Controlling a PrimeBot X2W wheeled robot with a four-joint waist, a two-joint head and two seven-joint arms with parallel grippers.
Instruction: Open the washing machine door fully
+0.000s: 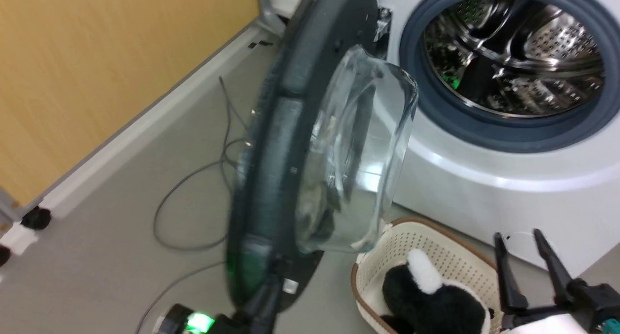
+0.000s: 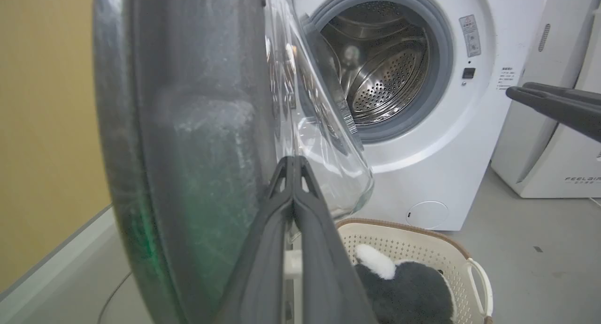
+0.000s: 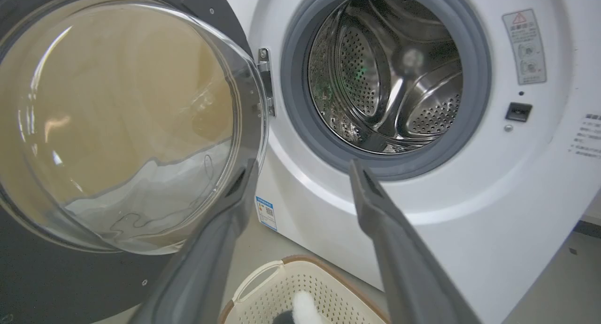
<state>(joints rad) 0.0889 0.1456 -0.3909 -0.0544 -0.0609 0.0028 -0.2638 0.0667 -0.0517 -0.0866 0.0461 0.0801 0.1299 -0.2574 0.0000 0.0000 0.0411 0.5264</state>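
White front-loading washing machine (image 1: 489, 179) with its steel drum exposed beyond the tips of both sets of fingers. The washing machine door (image 1: 286, 111) stands roughly edge-on to the machine front, about halfway open, hinged at the drum's left. Its black disc lies directly left of the left fingers (image 2: 263, 249) and its glass bowl just right of their tips. The left fingers are closed, tips together, and lie against the door's lower rim. Whether they pinch anything cannot be told. The right fingers (image 3: 399, 249) are spread and empty, pointing at the machine front below the drum opening, well apart from the door. A cream laundry basket (image 1: 450, 249) holding a black-and-white plush toy (image 1: 431, 295) sits beneath both sets of fingers, under the bowl's lower lip. Grey cables (image 1: 193, 189) loop on the floor on the far side of the door from the fingers. Likely hazards: closed fingers merely pushing on a glossy curved rim may slide off, so the door stops short or swings back. A follow-through may carry the arm over the cables and snag them. A low sweep could knock the basket.
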